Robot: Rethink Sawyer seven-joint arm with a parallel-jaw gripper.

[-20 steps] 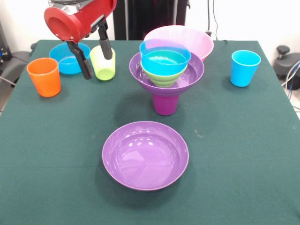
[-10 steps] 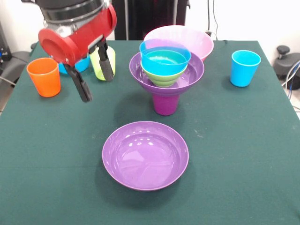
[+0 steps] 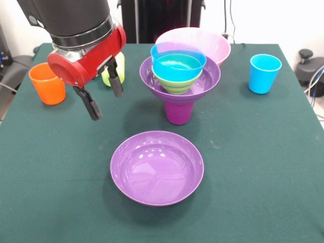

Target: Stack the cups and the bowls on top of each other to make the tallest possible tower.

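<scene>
Nearest, a wide purple bowl [image 3: 157, 167] sat alone on the green surface [image 3: 263, 167]. Behind it, the claw [image 3: 104, 97] hung empty with fingers spread, left of the tower [image 3: 179, 81]: purple cup, purple bowl, green bowl, blue bowl. Farther back stood the orange cup [image 3: 46, 83], light blue cup [image 3: 264, 73] and pink bowl [image 3: 215, 43].

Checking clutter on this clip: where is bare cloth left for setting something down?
Bare cloth: the near strip in front of the wide shallow purple bowl, and between the tower and the light blue plastic cup. Crowded: far left, around the gripper and orange plastic cup.
</scene>
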